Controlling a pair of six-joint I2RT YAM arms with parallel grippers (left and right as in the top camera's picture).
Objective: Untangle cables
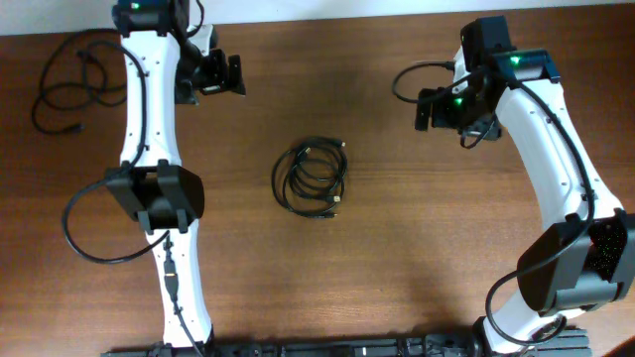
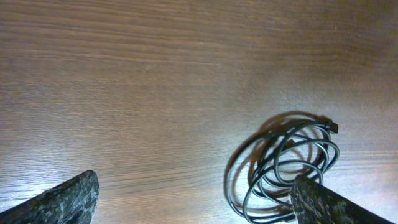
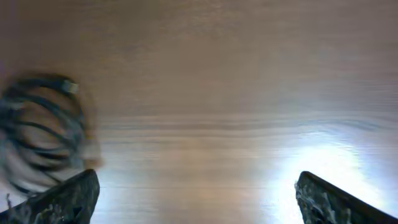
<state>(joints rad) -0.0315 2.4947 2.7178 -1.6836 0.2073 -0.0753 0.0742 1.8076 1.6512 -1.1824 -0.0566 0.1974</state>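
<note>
The cables (image 1: pixel 311 177) lie as one small coiled black bundle with small plug ends in the middle of the wooden table. My left gripper (image 1: pixel 230 74) is open and empty, up and to the left of the bundle. In the left wrist view the bundle (image 2: pixel 289 165) sits at lower right, partly behind the right finger of the open left gripper (image 2: pixel 198 205). My right gripper (image 1: pixel 427 107) is open and empty, up and to the right of the bundle. In the right wrist view the blurred bundle (image 3: pixel 43 134) lies at the left, above the left finger of the right gripper (image 3: pixel 198 198).
A separate loose black cable (image 1: pixel 71 87) lies at the table's far left corner. Thick black wires loop from both arms, one by the left arm's elbow (image 1: pixel 84 233) and one near the right wrist (image 1: pixel 412 79).
</note>
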